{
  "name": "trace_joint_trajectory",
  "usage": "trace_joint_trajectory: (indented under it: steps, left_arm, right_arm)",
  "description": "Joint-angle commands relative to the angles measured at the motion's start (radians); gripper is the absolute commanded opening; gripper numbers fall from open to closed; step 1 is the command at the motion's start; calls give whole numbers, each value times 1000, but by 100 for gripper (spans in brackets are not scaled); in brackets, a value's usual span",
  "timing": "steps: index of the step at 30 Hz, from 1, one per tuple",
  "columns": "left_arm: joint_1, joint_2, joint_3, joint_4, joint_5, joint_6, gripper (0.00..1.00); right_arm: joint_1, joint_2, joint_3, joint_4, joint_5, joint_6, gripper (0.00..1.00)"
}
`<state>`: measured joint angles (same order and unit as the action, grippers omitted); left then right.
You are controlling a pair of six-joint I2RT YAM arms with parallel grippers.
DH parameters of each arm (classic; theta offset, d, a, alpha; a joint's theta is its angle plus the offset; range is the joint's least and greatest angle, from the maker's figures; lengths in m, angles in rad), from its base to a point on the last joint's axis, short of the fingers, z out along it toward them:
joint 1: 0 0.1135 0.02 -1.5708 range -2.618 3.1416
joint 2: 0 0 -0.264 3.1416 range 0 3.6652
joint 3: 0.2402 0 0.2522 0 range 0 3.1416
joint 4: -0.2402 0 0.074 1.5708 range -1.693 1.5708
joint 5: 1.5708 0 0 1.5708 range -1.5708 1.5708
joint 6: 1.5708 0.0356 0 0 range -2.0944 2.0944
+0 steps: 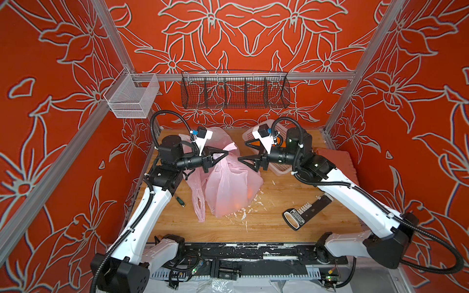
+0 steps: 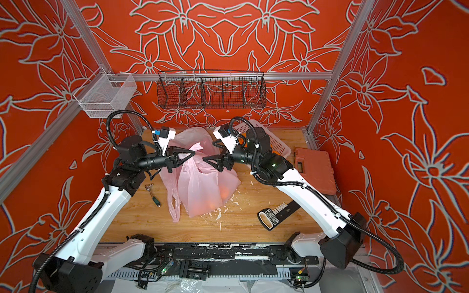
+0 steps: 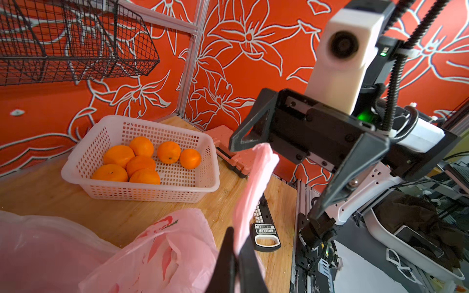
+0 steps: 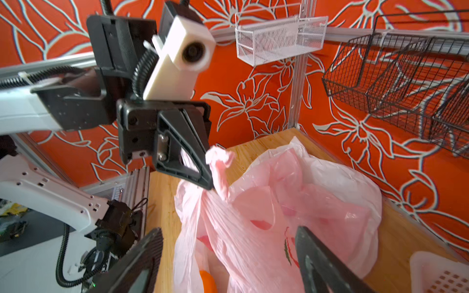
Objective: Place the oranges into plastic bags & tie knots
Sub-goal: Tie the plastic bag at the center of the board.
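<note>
While the left end effector (image 1: 225,153) is clamped shut on one thin handle (image 3: 253,177) of the pink plastic bag (image 1: 228,187) at mid-bench (image 1: 266,223), any pull runs through that strap alone. It could stretch, tear or slide free under the weight of the oranges (image 4: 206,281) inside. Just to the right, the right end effector (image 1: 242,151) gapes open beside the bag, holding nothing, so the mouth may sag and spill fruit with no knot tied. Farther right, seven more oranges wait in the perforated basket (image 3: 152,192).
</note>
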<state>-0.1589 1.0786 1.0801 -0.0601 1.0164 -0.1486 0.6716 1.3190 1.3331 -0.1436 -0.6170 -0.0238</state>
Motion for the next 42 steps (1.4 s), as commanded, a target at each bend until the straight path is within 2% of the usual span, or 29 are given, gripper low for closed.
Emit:
trace_joint_trajectory:
  steps: [1, 10, 13, 22, 24, 29, 34, 38, 42]
  left_arm:
    - [-5, 8, 14, 84, 70, -18, 0]
    - [-28, 20, 14, 105, 81, -9, 0]
    - [-41, 41, 29, 103, 82, -8, 0]
    - [-60, 68, 46, 104, 39, -21, 0]
    - [-60, 66, 41, 105, 11, -31, 0]
    - [-60, 54, 17, 118, -58, -62, 0]
    - [-60, 65, 21, 124, -79, -77, 0]
    - [-60, 98, 51, 131, -64, -84, 0]
    - [-62, 145, 108, 120, 4, -69, 0]
  right_arm:
    - [-3, 26, -57, -71, 22, -88, 85]
    - [43, 102, -78, -1, 14, -91, 93]
    - [91, 120, -81, 7, 95, -114, 95]
    - [201, 158, -135, 183, 468, -128, 93]
    - [217, 149, -163, 239, 557, -127, 84]
    - [229, 95, -233, 351, 635, -108, 28]
    - [232, 33, -250, 316, 634, -111, 0]
    - [232, -24, -254, 250, 640, -91, 0]
    - [229, -78, -222, 132, 643, -46, 0]
